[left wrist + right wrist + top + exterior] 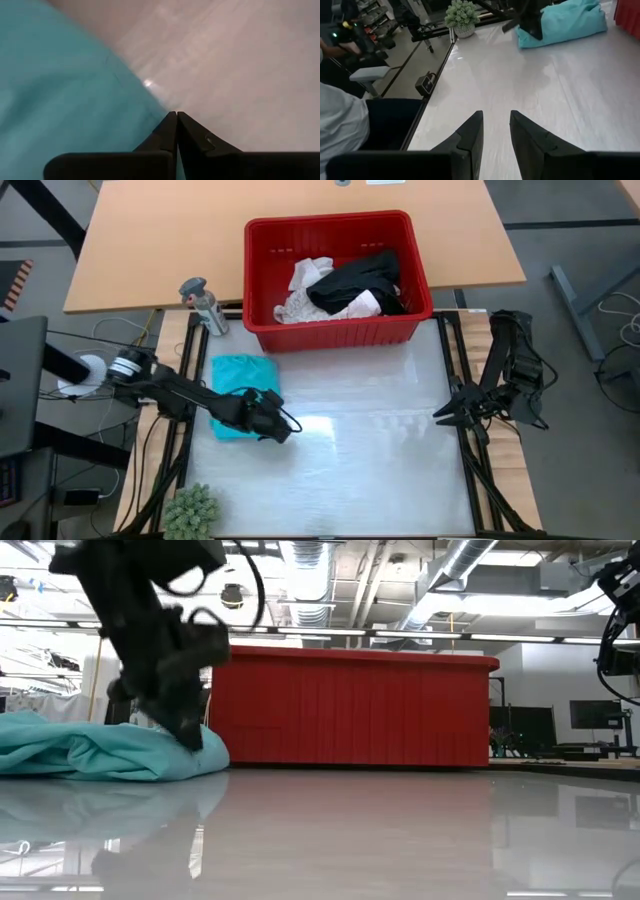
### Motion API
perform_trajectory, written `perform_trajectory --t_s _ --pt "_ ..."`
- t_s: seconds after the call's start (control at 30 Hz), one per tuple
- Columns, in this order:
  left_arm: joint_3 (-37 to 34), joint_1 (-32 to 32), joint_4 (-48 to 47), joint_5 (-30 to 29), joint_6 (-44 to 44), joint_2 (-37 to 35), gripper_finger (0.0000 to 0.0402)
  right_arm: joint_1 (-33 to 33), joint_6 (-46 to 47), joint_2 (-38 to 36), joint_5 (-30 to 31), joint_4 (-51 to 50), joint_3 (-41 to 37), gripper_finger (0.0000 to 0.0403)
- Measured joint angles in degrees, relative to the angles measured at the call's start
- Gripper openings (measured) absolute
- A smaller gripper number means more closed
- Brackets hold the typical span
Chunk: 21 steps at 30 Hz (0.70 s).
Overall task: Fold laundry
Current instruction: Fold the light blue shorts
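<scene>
You see a pale glossy desk (380,450). On it lie a folded teal garment (238,392) at the left, a red basket (335,330) at the far edge, and a small green plant (192,510) at the near-left corner.

From above, my left arm crosses the teal cloth (237,375) and hides part of its middle. Down low, that cloth (90,752) runs off the frame's side, and the basket (350,705) walls off whatever lies inside. In my left wrist's view the cloth (60,100) is a blur cut by two edges. A person's sleeve (340,125) is clipped at the edge of my right wrist's view.
</scene>
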Motion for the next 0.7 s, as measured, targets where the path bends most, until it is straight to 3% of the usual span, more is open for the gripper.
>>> perform_trajectory --t_s 0.23,0.47,0.57,0.7 --pt "0.15 1.40 -4.91 2.50 -2.83 2.70 0.0000 0.00 0.37 0.00 0.05 0.07 0.00 0.0122" --pt "-0.09 0.89 -20.13 -2.25 -10.16 -1.43 0.0000 0.01 0.53 0.00 0.03 0.22 0.00 0.0122" --pt "-0.09 1.21 -20.40 -6.30 -8.86 -3.21 0.0000 0.00 0.51 0.00 0.05 0.07 0.00 0.0122" --pt "-0.09 2.22 -15.38 -7.01 -6.31 -4.70 0.0000 0.01 0.53 0.00 0.05 0.12 0.00 0.0122"
